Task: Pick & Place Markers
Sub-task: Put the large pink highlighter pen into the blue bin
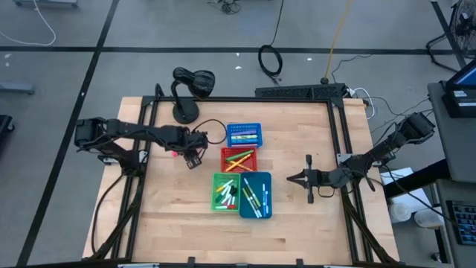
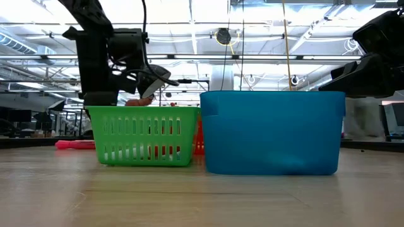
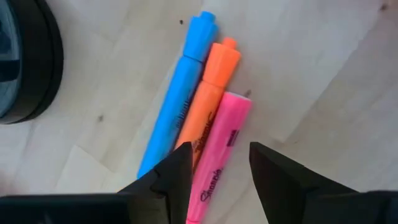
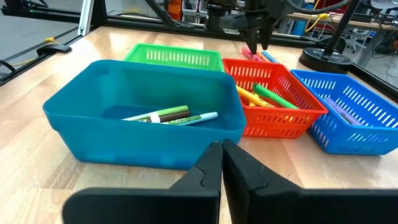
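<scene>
Three highlighters, blue [image 3: 177, 99], orange [image 3: 211, 93] and pink [image 3: 224, 143], lie side by side flat on the wooden table, left of the bins; only a bit of the pink one shows in the high view [image 1: 175, 152]. My left gripper [image 3: 221, 171] is open above them, one finger on either side of the pink highlighter; I see no touch. It also shows in the high view [image 1: 195, 154]. My right gripper [image 1: 294, 179] is shut and empty, right of the teal bin [image 1: 256, 195], which holds several markers [image 4: 168, 115].
Four bins stand together mid-table: blue [image 1: 244, 135], red [image 1: 239, 159] with yellow and green markers, green [image 1: 225, 191] with markers, and the teal bin. A black lamp base [image 1: 185, 113] stands at the far left, close to the highlighters. Bare wood lies at the near side.
</scene>
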Motion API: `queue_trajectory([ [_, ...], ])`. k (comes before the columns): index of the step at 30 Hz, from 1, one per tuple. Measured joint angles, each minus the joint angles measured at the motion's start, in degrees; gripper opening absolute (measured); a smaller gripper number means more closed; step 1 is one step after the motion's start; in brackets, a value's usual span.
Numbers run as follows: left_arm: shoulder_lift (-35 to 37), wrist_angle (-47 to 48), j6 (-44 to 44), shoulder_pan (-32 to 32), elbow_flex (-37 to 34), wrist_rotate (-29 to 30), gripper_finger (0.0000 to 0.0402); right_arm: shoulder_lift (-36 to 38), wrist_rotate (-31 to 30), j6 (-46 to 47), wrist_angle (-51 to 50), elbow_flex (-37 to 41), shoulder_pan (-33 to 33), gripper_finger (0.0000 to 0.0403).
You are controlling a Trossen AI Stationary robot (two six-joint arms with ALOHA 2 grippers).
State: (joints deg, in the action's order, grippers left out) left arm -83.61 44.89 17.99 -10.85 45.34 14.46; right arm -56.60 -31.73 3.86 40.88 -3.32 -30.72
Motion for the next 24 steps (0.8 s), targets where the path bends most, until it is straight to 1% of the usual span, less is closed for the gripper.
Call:
queue_trajectory([
  [7,-0.39,-1.11,-0.34,-1.82,-0.64,-3.15,0.0151,0.00,0.00,0.00,0.00,-0.01,-0.01,0.0000],
  [9,-0.41,-3.19,-0.34,-2.07,-2.03,-4.41,0.0145,0.00,0.02,0.00,0.00,0.00,0.00,0.0000],
  [13,-0.40,-6.58,-0.27,-2.79,-6.05,-4.81,0.0135,0.00,0.02,0.02,0.00,0.01,0.00,0.0000],
  [17,-0.04,-10.50,1.85,-3.68,-9.92,-6.60,0.0134,0.02,0.02,0.02,-0.03,0.01,0.00,0.0000],
  [20,0.19,-12.70,2.94,-3.76,-11.50,-7.90,0.0130,0.00,0.02,0.02,0.02,0.01,0.00,0.0000],
  [24,0.17,-14.52,3.53,-3.26,-11.75,-9.46,0.0118,0.00,0.02,0.02,0.01,0.00,0.00,0.0000],
])
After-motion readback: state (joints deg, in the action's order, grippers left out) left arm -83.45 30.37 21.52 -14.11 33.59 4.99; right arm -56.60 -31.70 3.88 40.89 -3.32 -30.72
